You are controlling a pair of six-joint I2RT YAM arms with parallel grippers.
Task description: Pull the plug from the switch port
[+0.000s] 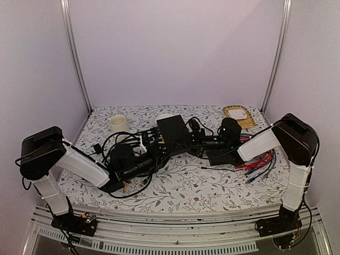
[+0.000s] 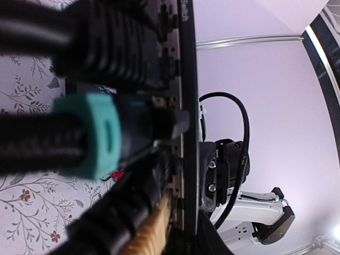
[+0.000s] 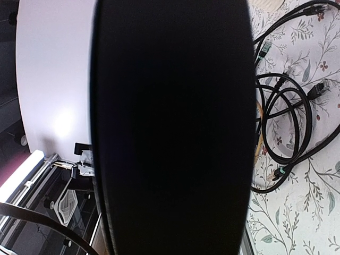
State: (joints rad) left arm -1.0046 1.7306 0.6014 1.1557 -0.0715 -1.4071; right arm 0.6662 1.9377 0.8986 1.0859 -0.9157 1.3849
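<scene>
1. The switch (image 1: pixel 172 129) sits mid-table toward the back wall, turned at a slant. Its port edge faces my left arm and its opposite edge faces my right.
2. In the left wrist view the port edge (image 2: pixel 186 79) runs top to bottom. The plug (image 2: pixel 101 135), with a teal boot, is seated in a port, and its black cable leads back toward the camera.
3. My left pincer (image 1: pixel 153 147) is at the port edge. Its fingers (image 2: pixel 106 48) are closed on the switch's body.
4. My right pincer (image 1: pixel 197 139) is at the switch's far edge. In the right wrist view the black body (image 3: pixel 170 127) fills the middle, so I cannot tell how the jaws stand.
5. Left of the switch, black cables (image 1: pixel 112 142) loop on the table (image 1: pixel 186 188), near a cup (image 1: pixel 118 123).
6. On the right, a second black box (image 1: pixel 219 157) lies under my right forearm. Red and blue cables (image 1: pixel 260 162) lie near the table's right edge, and a woven tray (image 1: pixel 237 114) sits in the back right corner.
7. Flowered table surface shows between the switch and the near edge.
8. Walls close the back and both sides.
</scene>
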